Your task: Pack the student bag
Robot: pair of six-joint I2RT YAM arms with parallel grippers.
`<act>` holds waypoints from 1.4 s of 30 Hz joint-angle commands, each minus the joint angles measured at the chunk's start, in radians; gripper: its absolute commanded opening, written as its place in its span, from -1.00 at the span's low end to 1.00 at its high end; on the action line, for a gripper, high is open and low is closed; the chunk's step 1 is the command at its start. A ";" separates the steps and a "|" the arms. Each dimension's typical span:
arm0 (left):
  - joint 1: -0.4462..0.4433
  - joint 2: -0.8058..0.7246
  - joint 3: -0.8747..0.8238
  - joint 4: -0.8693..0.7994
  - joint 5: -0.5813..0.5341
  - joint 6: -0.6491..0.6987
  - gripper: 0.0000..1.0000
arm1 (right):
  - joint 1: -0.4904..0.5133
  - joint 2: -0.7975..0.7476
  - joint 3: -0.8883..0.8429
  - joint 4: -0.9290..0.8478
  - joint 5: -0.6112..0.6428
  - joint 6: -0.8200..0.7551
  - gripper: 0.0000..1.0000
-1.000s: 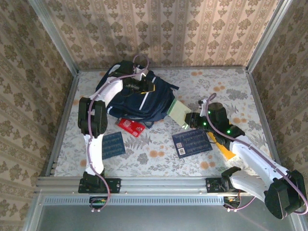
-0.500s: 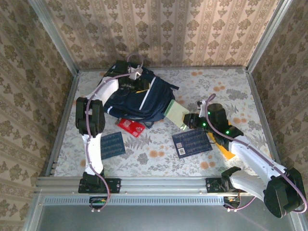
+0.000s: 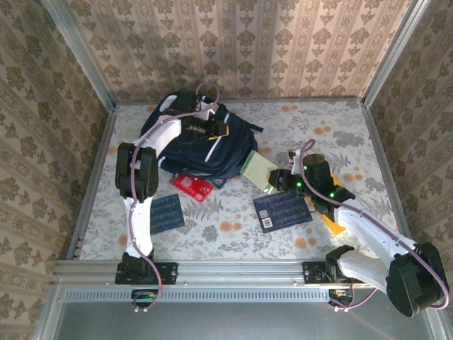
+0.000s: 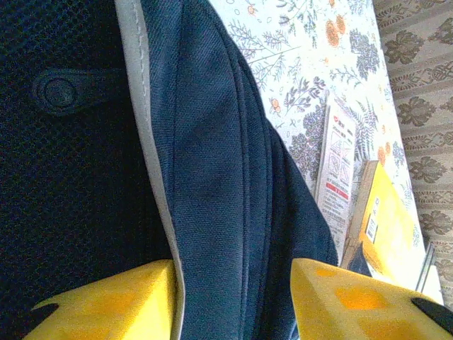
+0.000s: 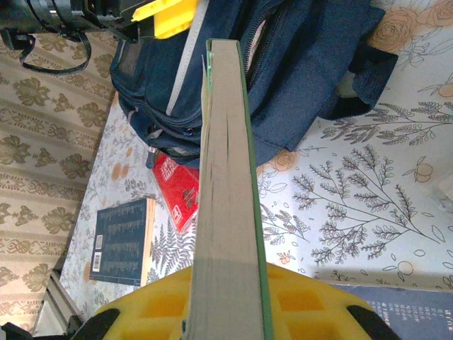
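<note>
The student bag [image 3: 205, 152] lies on the far left part of the table [image 3: 318, 127], and its zip mouth is turned toward the right.

L claw [image 4: 233, 297] sits on the far top of the bag. It is half spread, and a thick fold of navy fabric w/ the white trim fills the gap btw its yellow fingers, so I judge that it pinches this fold. Prob. reason: to lift the edge so the mouth gapes, and to stop the bag from sliding when sth is pushed in.

R claw [image 5: 226, 294] is pressed on a green-covered book [image 5: 225, 156]. It holds the book by the near end, w/ the free end aimed at the zip opening. Gripping at the end leaves most of the length free to enter. The book tip is at the bag's edge, but I cannot tell if it is already inside.

A red booklet [image 3: 192, 186] lies just near of the bag. Two navy booklets [image 3: 166, 212] [image 3: 282, 209] lie nearer on the table, well apart. I think these wait for packing.
</note>
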 commanded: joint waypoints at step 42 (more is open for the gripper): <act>0.121 -0.355 0.086 -0.049 0.162 -0.006 -1.00 | -0.028 0.428 0.406 0.098 -0.164 0.273 -1.00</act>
